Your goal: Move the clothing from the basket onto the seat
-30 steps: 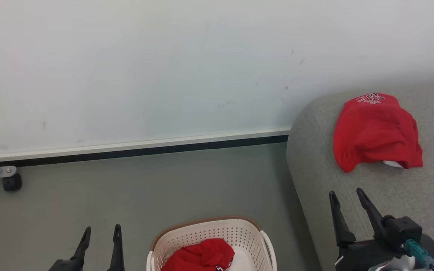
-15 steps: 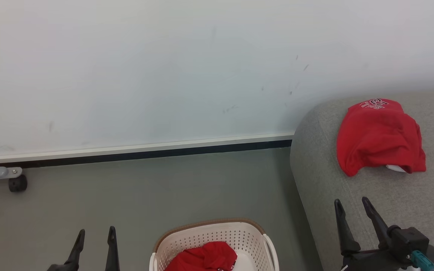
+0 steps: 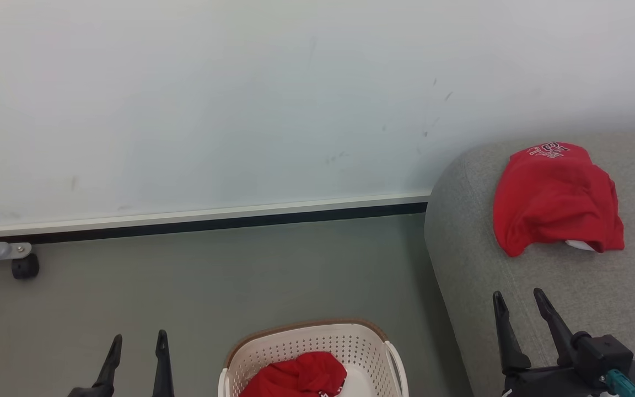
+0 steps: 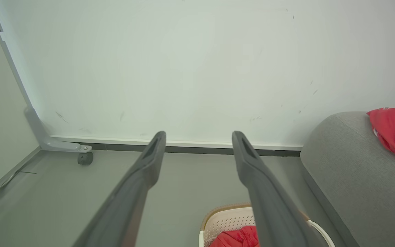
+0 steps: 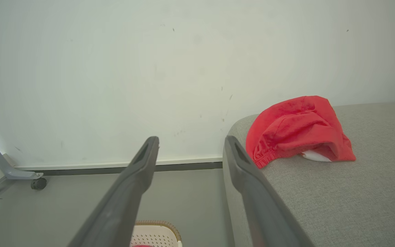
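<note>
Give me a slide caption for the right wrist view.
Right gripper, open and empty, faces a red garment lying on the grey sofa; basket below.

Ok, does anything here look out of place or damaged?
Nothing much. One red garment lies crumpled on the sofa, the other garment sits bunched in the basket, nothing spilled. The wall carries a few faint scuff marks.

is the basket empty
No, a red garment lies inside the basket.
</note>
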Robot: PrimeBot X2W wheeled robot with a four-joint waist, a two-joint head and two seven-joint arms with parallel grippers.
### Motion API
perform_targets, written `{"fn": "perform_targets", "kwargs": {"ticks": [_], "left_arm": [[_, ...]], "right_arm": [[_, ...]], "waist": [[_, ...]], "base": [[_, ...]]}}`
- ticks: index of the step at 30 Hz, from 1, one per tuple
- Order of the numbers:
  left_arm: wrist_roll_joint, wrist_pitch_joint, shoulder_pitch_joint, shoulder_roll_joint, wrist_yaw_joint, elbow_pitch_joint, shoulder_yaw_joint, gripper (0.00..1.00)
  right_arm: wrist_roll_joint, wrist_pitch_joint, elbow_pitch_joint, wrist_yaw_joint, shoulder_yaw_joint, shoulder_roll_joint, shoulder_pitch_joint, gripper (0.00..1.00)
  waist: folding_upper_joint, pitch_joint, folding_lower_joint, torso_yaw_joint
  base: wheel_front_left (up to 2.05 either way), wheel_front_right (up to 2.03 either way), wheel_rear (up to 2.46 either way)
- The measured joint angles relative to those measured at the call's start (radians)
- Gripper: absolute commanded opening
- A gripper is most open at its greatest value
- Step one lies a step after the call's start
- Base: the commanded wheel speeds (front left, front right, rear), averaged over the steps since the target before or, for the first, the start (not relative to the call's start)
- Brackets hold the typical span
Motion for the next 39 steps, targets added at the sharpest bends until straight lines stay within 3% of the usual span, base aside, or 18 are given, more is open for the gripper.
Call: {"fn": "perform_targets", "kwargs": {"ticks": [21, 39], "left_arm": [[0.035, 0.000, -0.047, -0.009, -0.020, 0.001, -0.041, 1.00], [0.116, 0.066, -0.352, -0.077, -0.073, 0.251, -0.200, 1.00]], "right_arm": [[-0.009, 0.000, -0.074, -0.006, -0.048, -0.018, -0.007, 1.00], [-0.053, -0.007, -0.184, -0.005, -0.096, -0.093, -0.151, 1.00]], "waist": [[0.0000, 0.114, 0.0000, -0.005], [0.0001, 0.377, 0.0002, -0.029]], "base": [[0.00, 0.00, 0.00], [0.00, 0.00, 0.00]]}}
